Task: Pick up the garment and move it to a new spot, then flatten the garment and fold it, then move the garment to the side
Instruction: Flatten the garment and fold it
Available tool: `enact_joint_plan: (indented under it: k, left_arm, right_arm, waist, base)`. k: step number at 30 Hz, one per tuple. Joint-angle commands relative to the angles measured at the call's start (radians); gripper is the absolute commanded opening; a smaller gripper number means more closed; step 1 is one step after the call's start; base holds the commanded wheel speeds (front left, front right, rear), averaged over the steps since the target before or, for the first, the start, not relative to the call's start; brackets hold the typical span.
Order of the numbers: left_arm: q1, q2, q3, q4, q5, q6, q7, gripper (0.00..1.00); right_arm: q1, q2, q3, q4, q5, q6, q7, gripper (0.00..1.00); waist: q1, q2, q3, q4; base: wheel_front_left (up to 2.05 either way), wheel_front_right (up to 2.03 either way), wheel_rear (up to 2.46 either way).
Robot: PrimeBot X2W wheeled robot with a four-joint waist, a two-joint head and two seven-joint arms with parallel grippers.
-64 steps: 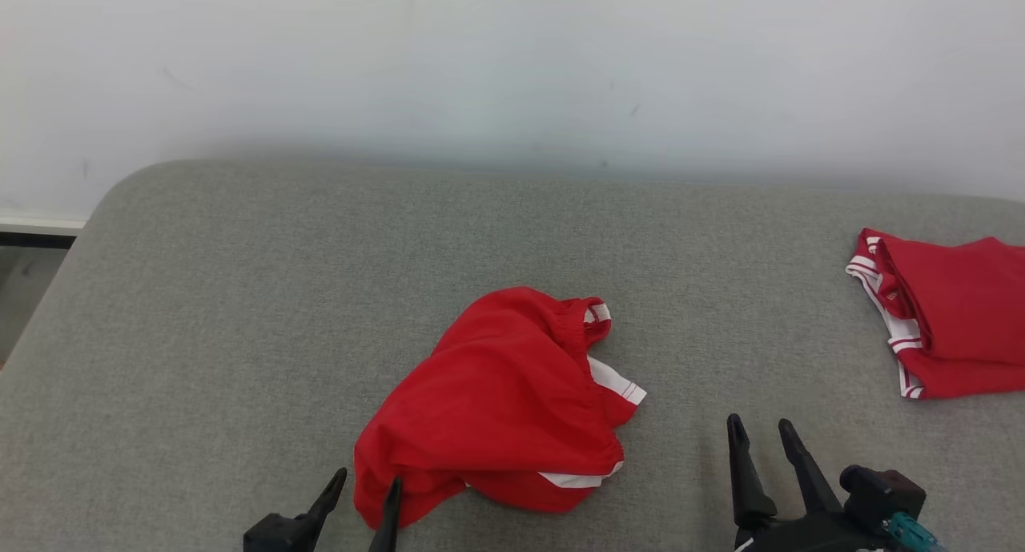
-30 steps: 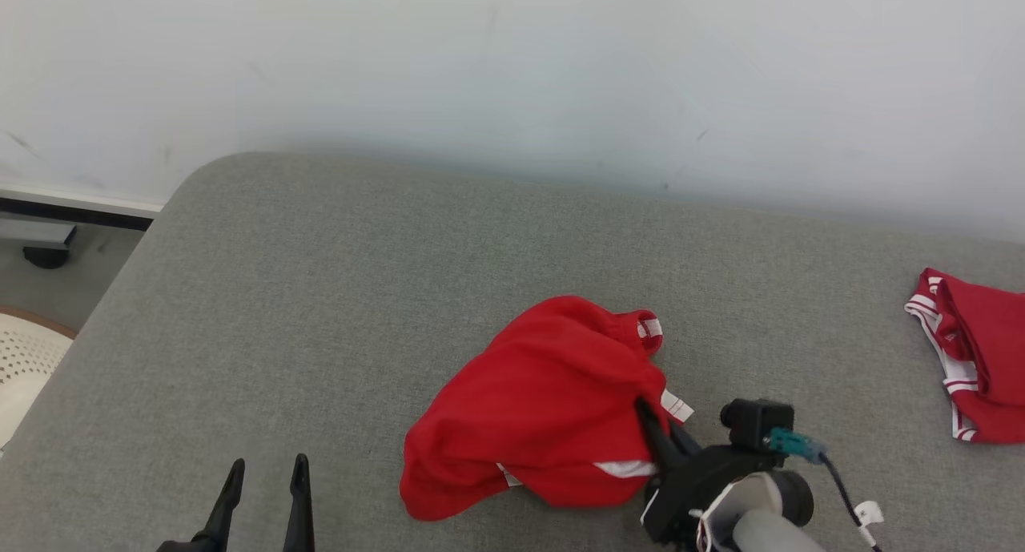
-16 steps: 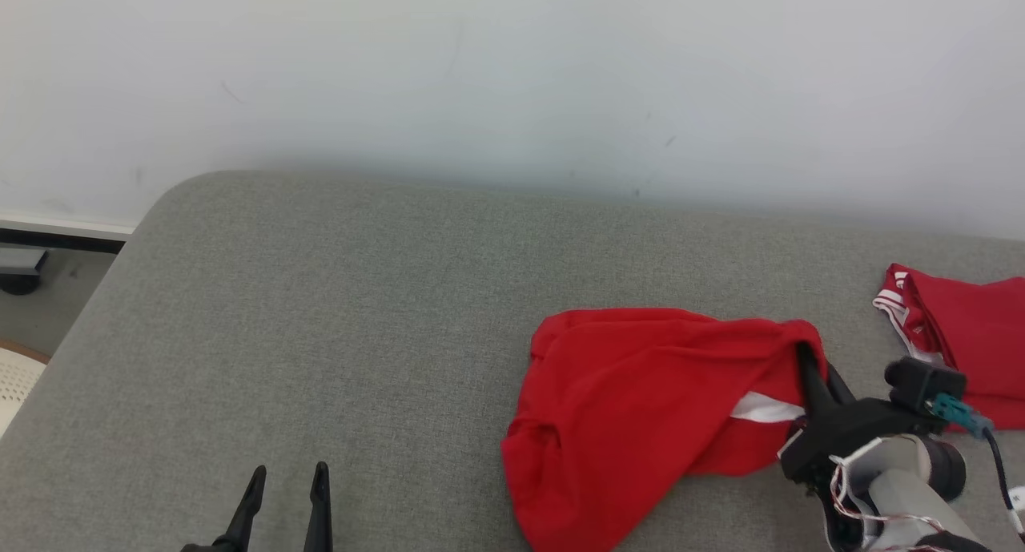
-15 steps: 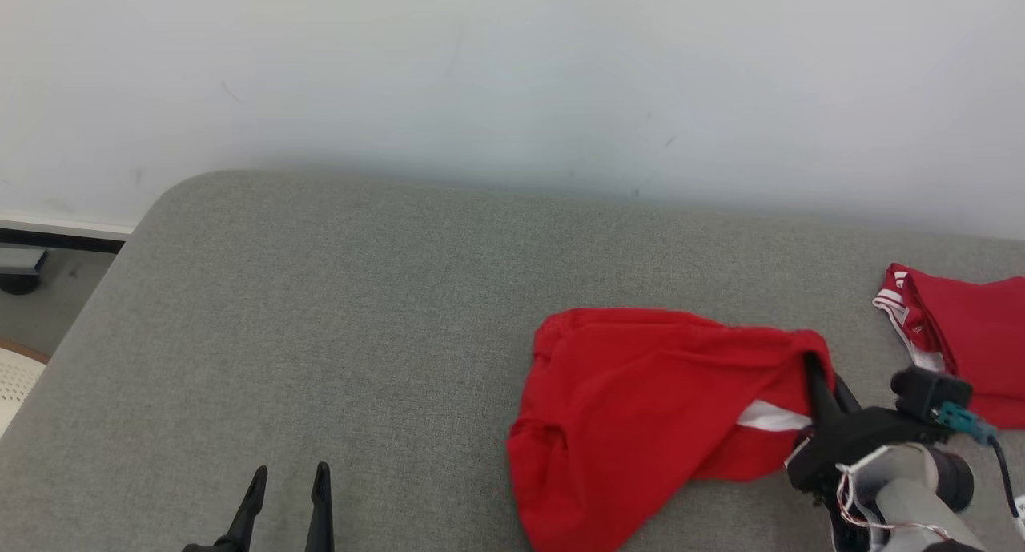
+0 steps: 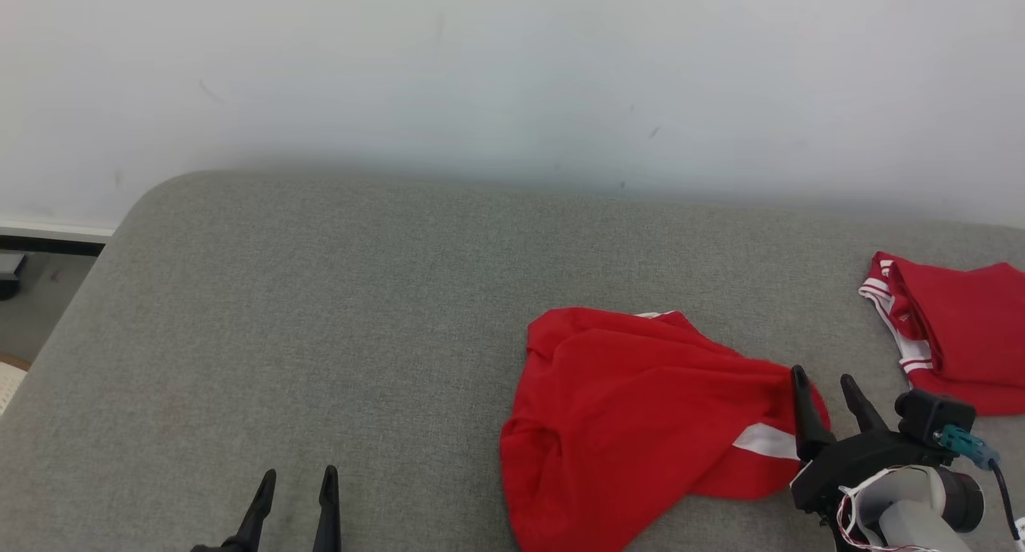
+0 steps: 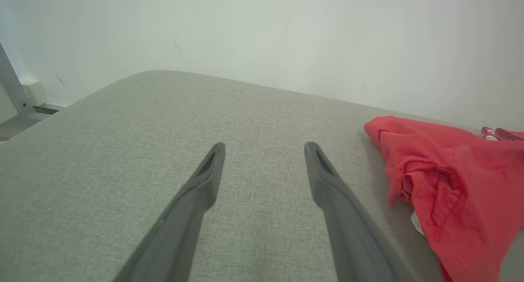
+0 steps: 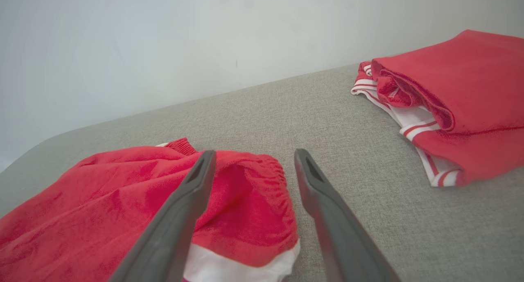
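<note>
The garment is a red pair of shorts with white trim, lying crumpled on the grey cushion at the lower right of centre. My right gripper stands open at its right end, fingers apart just above the elastic waistband, holding nothing. In the right wrist view the waistband lies between and below the two fingers. My left gripper is open at the lower left, well clear of the garment, over bare cushion.
A second red garment with white stripes lies folded at the far right edge. The grey cushion ends at a rounded left corner, with floor beyond it. A white wall runs behind.
My right gripper dragged the garment to the right, then opened and let go of its waistband. The cloth has settled flatter. The camera shifted slightly.
</note>
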Motion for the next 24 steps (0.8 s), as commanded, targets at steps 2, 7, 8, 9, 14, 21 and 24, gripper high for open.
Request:
enact_joint_plan:
  k: [2, 7, 8, 9, 14, 21, 24]
  left_arm:
    - [-0.006, -0.003, 0.002, 0.002, 0.007, -0.004, -0.002, 1.0]
    - [-0.011, -0.005, -0.003, -0.002, 0.008, -0.007, -0.002, 1.0]
    - [-0.011, -0.005, -0.006, -0.004, 0.008, -0.008, -0.002, 1.0]
    - [-0.01, -0.005, -0.012, -0.005, 0.009, -0.008, -0.002, 1.0]
    - [-0.009, -0.006, -0.064, 0.01, 0.009, -0.012, -0.002, 1.0]
    - [-0.036, -0.006, -0.266, 0.058, -0.027, -0.013, -0.002, 1.0]
    - [-0.056, -0.005, -0.333, 0.08, -0.05, -0.013, -0.002, 1.0]
  right_arm:
    - [0.029, 0.007, -0.022, -0.033, -0.027, -0.003, -0.011, 1.0]
    - [0.07, 0.03, -0.068, -0.144, -0.068, -0.003, -0.02, 1.0]
    - [0.085, 0.035, -0.073, -0.17, -0.078, -0.003, -0.022, 1.0]
    - [0.1, 0.044, -0.08, -0.196, -0.085, -0.003, -0.022, 1.0]
    - [0.164, 0.08, -0.104, -0.282, -0.125, -0.003, -0.025, 1.0]
    - [0.269, 0.141, -0.111, -0.42, -0.185, -0.003, -0.024, 1.0]
    - [0.316, 0.156, -0.119, -0.478, -0.2, -0.003, -0.024, 1.0]
  waist:
    - [0.0, 0.0, -0.003, -0.006]
    - [0.0, 0.0, -0.003, -0.016]
    - [0.0, 0.0, -0.003, -0.018]
    - [0.0, 0.0, -0.002, -0.02]
    - [0.0, 0.0, 0.001, -0.027]
    - [0.0, 0.0, 0.012, -0.038]
    - [0.0, 0.0, 0.019, -0.046]
  base:
    - [0.0, 0.0, 0.0]
    - [0.0, 0.0, 0.0]
    - [0.0, 0.0, 0.0]
    - [0.0, 0.0, 0.0]
    - [0.0, 0.0, 0.0]
    - [0.0, 0.0, 0.0]
    - [0.0, 0.0, 0.0]
